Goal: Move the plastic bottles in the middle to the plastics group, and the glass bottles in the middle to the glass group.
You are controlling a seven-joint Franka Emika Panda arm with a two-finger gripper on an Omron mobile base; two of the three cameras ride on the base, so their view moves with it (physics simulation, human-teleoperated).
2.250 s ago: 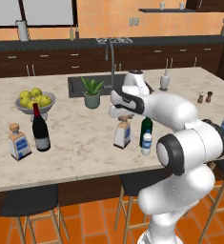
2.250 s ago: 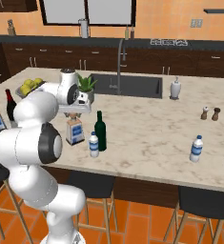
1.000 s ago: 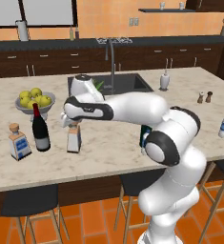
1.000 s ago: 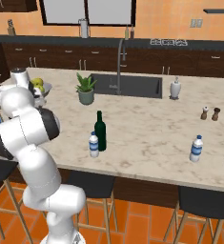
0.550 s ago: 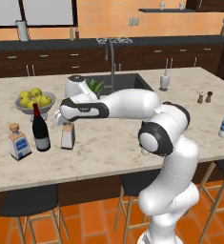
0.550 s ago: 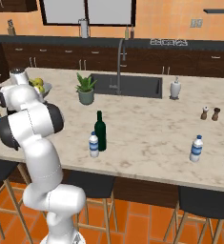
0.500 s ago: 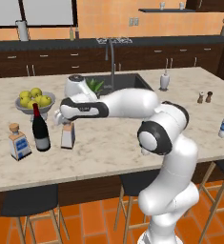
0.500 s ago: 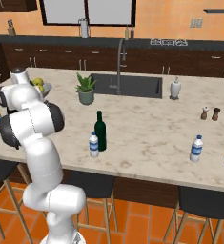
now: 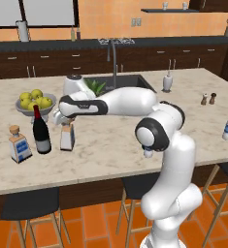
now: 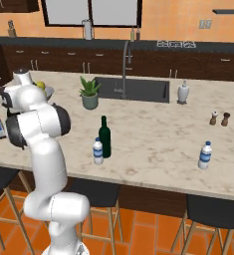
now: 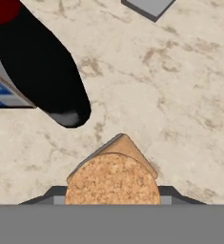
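Tan cork stopper (image 11: 112,178), near-black wine bottle (image 9: 40,135), beige-veined marble counter (image 9: 110,150)

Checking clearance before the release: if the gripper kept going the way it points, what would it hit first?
Most likely the counter, with the base of the squat square bottle held in the gripper.

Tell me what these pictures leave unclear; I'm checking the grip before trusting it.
- Gripper, left base view: the hand covers the fingers, so contact with the square bottle is unclear.
- Square bottle, hand view: its cork stopper hides the body.
- Wine bottle, hand view: top cut off.
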